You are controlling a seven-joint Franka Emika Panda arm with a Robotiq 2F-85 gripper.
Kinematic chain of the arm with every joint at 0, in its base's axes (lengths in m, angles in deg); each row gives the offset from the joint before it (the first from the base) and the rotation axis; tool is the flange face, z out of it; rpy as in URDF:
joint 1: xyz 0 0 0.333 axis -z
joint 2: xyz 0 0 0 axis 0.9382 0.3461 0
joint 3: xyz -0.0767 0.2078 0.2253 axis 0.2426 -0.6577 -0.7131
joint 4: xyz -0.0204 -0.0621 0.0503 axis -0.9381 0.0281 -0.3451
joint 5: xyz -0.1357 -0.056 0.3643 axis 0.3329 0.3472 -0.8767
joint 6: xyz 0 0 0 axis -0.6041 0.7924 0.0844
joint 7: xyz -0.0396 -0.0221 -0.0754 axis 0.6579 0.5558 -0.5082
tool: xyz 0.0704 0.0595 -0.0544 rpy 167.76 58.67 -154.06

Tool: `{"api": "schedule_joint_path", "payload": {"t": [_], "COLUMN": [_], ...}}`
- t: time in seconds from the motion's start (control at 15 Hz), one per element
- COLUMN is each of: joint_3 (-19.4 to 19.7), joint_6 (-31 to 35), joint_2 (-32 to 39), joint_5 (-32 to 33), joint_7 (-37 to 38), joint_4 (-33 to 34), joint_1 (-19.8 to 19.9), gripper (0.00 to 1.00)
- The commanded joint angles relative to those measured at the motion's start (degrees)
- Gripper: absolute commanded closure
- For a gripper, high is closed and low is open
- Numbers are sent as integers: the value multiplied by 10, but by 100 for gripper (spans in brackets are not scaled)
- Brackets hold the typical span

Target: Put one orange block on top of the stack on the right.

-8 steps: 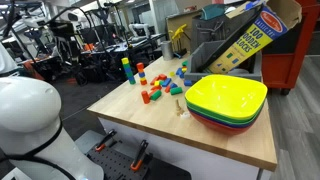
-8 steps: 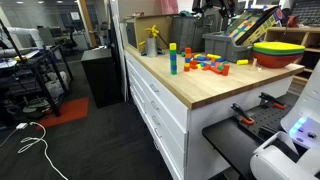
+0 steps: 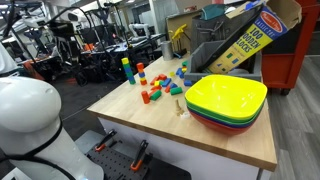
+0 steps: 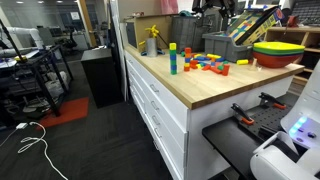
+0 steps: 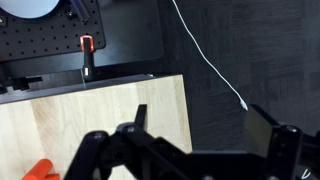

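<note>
Wrist view: two dark fingers [image 5: 262,125] stand spread apart with nothing between them, above the corner of a light wooden desk [image 5: 80,120]. At about 7 o'clock in that view an orange block [image 5: 40,170] peeks out at the frame edge, partly cut off. Beyond the desk edge, toward 12 o'clock, is dark floor with a thin white cable [image 5: 205,60] running across it.

In an exterior view, loose orange blocks [image 3: 150,95] lie scattered near the middle of the desk. The stack [image 3: 181,71], short and mostly orange, sits at about 11 o'clock from them. A taller blue, yellow and green tower [image 3: 127,68] stands at about 10 o'clock from the scatter, right beside the stack.

The orange blocks look small, rigid and light, likely with smooth flat faces. A hold across two opposite flat sides, around mid-height, seems best, leaving the underside free to seat squarely. The stack looks easy to topple, so a gentle release is advisable.
</note>
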Motion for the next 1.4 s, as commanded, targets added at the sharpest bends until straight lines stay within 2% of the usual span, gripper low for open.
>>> {"api": "schedule_joint_path", "payload": {"t": [0.0,0.27,0.53,0.93,1.33], "joint_3": [-8,-8,-6,-3,18], "joint_6": [-4,-4,19,95,139], "joint_2": [-1,-1,32,129,233], "joint_5": [-4,-4,21,60,141], "joint_7": [-4,-5,-8,-2,4], "joint_4": [1,1,23,72,111], "joint_1": [10,10,34,63,93], "gripper": [0,0,0,0,0]}}
